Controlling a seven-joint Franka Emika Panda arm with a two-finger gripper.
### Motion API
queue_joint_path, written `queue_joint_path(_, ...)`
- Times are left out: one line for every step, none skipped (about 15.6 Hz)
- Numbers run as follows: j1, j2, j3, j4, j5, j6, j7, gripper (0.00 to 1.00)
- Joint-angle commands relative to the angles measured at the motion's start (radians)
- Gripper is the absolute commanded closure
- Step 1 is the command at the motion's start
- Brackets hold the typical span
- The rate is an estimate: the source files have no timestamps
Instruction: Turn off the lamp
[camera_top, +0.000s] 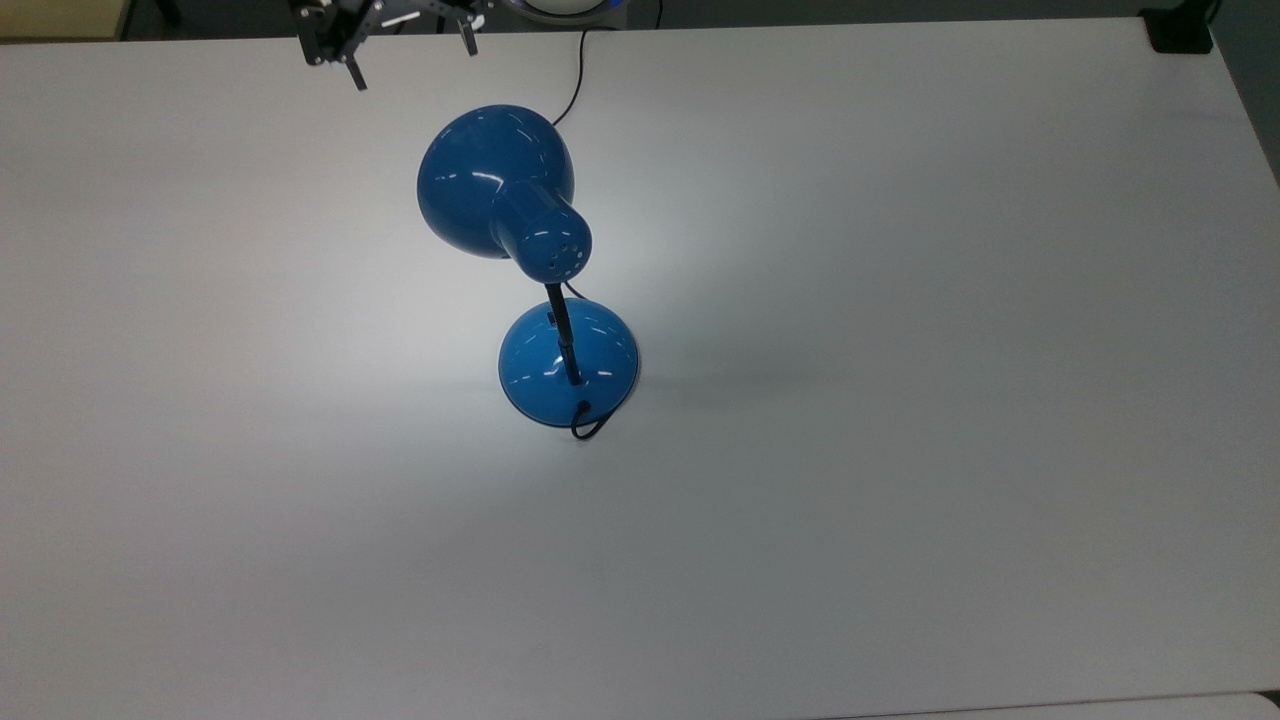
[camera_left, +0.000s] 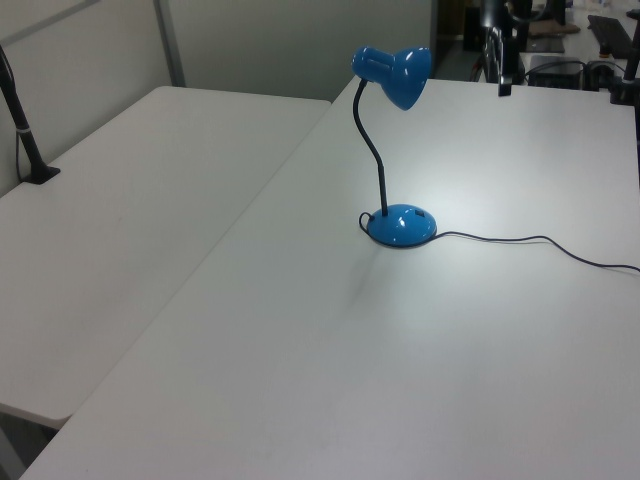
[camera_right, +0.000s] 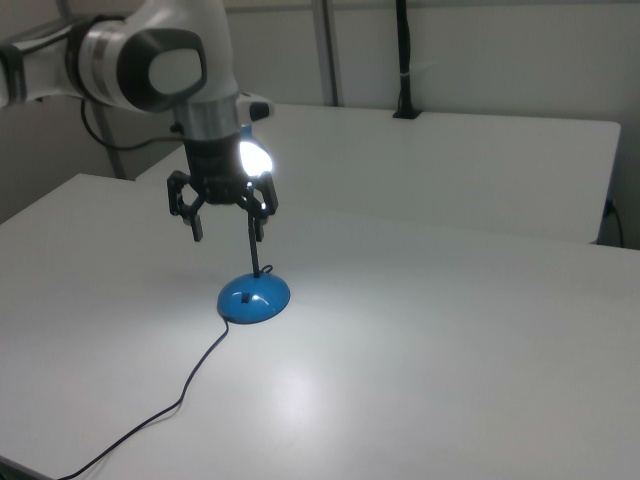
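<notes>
Since the white table (camera_top: 900, 450) carries a bright pool of light around the lamp (camera_top: 568, 362) and the bulb glows in the right view, the lamp is plainly lit and the task looks barely begun; the lamp stands upright near the table's middle, its cord (camera_left: 540, 241) trailing off toward the left view's right. Off to the lamp's side, the gripper (camera_right: 225, 215) hangs empty with fingers spread, clear of the shade; reaching and pressing the switch, probably the small dark mark on the base (camera_left: 420, 213), remains.
</notes>
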Motion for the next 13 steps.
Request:
queue_joint_path(0.012, -0.007, -0.008, -0.083, -0.008, 0.085, -0.029, 0.23)
queue_joint_path(0.012, -0.003, -0.008, -0.103, -0.002, 0.103, -0.026, 0.42)
queue_joint_path(0.015, 0.0, -0.006, -0.126, 0.0, 0.125, -0.021, 0.63)
queue_joint_path(0.016, 0.001, -0.006, -0.152, 0.004, 0.157, -0.008, 0.8)
queue_joint_path(0.024, 0.004, -0.003, -0.183, 0.007, 0.201, 0.024, 0.93)
queue_joint_path(0.03, 0.006, 0.0, -0.215, 0.014, 0.256, 0.066, 0.98)
queue_joint_path(0.042, 0.015, 0.001, -0.247, 0.015, 0.321, 0.11, 0.98)
queue_joint_path(0.061, 0.03, 0.001, -0.267, 0.015, 0.387, 0.156, 0.98)
queue_joint_path(0.075, 0.052, 0.001, -0.28, 0.015, 0.444, 0.199, 0.99)
queue_joint_path(0.087, 0.076, 0.001, -0.284, 0.015, 0.491, 0.239, 0.99)
queue_joint_path(0.096, 0.099, 0.001, -0.284, 0.015, 0.533, 0.271, 1.0)
queue_joint_path(0.102, 0.118, 0.001, -0.284, 0.015, 0.571, 0.3, 1.0)
queue_joint_path(0.11, 0.134, 0.001, -0.284, 0.017, 0.603, 0.324, 1.0)
